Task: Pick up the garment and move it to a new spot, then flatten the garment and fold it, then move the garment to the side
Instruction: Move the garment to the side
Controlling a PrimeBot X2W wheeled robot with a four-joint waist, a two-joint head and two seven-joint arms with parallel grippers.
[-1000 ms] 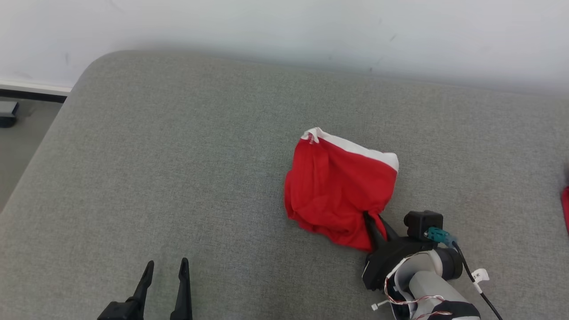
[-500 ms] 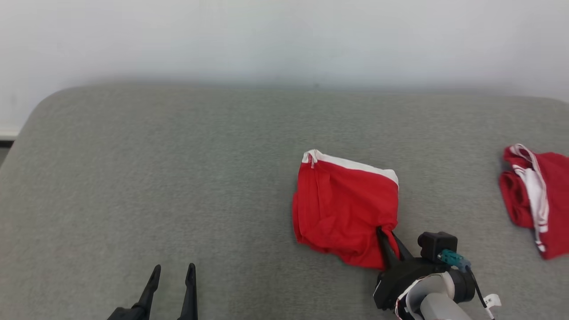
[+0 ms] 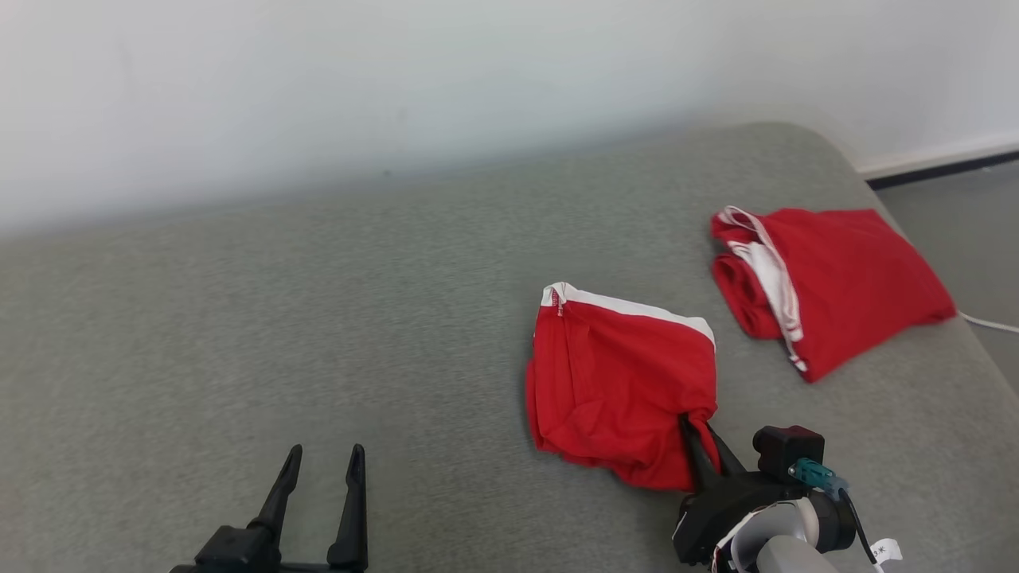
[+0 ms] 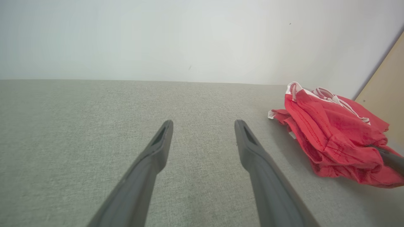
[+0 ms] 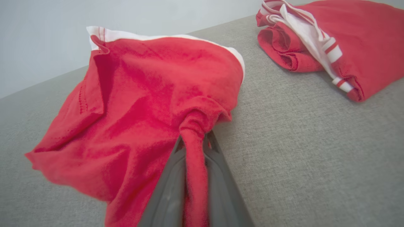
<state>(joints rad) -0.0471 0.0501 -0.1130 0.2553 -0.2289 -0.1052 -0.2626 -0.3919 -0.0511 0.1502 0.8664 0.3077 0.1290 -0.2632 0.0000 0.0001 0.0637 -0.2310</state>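
Folding the garment (image 3: pixel 621 374) apparently done; only shifting aside left. Pinched at a corner by the right gripper (image 3: pixel 695 430), lying just ahead of it. Nothing in the spread left gripper (image 3: pixel 326 450).

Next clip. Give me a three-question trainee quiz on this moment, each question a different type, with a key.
1. True or false: the left gripper is open, with nothing between its fingers.
2. Multiple choice: the right gripper is shut on which part of the crumpled red garment with a white waistband? A) the white band; B) a bunched near corner of red cloth; C) nothing.
3. Fill in: in the head view, a second red garment with white striped trim lies on the grey fabric cushion to the held garment's ____ (left/right).
Key: 1 true; 2 B; 3 right.
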